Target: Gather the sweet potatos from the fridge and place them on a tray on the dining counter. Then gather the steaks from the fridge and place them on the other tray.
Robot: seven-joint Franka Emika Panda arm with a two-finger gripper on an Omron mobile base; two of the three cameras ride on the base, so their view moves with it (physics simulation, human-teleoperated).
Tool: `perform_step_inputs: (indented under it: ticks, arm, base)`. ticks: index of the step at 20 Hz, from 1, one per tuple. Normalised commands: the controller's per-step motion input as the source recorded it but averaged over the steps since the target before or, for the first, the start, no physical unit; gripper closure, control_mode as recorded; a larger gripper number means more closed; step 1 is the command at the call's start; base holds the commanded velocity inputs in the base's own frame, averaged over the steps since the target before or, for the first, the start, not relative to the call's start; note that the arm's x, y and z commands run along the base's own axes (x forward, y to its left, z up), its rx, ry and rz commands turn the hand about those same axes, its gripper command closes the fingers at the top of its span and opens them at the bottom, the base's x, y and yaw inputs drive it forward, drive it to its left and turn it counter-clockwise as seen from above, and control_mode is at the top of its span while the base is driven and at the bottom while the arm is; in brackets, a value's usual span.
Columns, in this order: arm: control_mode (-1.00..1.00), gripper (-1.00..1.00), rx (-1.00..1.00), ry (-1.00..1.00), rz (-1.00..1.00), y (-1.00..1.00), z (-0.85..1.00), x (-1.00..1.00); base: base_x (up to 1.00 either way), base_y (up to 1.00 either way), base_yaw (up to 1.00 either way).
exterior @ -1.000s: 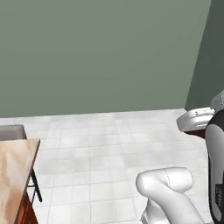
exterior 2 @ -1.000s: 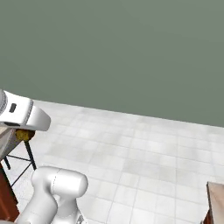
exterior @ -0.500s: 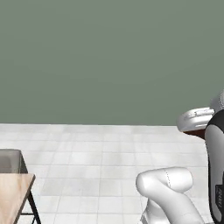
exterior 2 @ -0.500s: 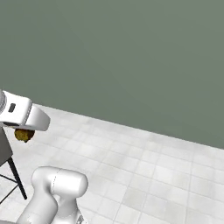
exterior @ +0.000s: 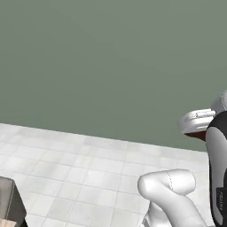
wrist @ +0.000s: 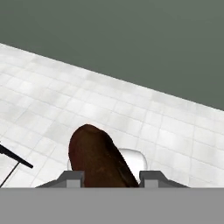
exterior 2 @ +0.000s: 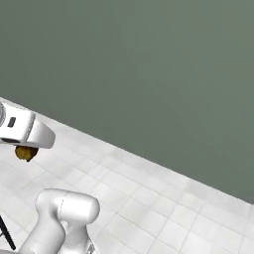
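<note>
A dark red-brown oblong sweet potato [wrist: 98,157] stands up between my gripper [wrist: 111,178] fingers [wrist: 72,177], and the gripper is shut on it, held high over the floor. From the right base view the same sweet potato [exterior 2: 25,153] hangs as a small brown lump under the white hand. A reddish sliver of the sweet potato [exterior: 195,134] peeks out below the hand at the right of the left base view. The fridge, both trays and the steaks are out of view.
A plain grey-green wall [exterior: 111,66] runs across the back above a pale tiled floor [exterior 2: 163,208]. A grey stool seat [exterior: 9,201] sits at the lower left of the left base view. A thin black stool leg [wrist: 13,159] shows in the hand view.
The whole picture has shifted, so the base has turned: the dining counter and stool slid off to the left. The gripper keeps its hold on the sweet potato.
</note>
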Motion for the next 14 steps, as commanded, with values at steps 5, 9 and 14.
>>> perform_step_inputs:
  ticks: [5, 9, 14]
  arm:
    - [1.0, 1.0, 0.0, 0.0, 0.0, 0.0, 0.0, 0.0]
    - [1.0, 1.0, 0.0, 0.0, 0.0, 0.0, 0.0, 0.0]
    - [1.0, 1.0, 0.0, 0.0, 0.0, 0.0, 0.0, 0.0]
  base:
    - [1.0, -0.09, 0.5]
    - [1.0, -0.04, 0.51]
    - [1.0, -0.03, 0.52]
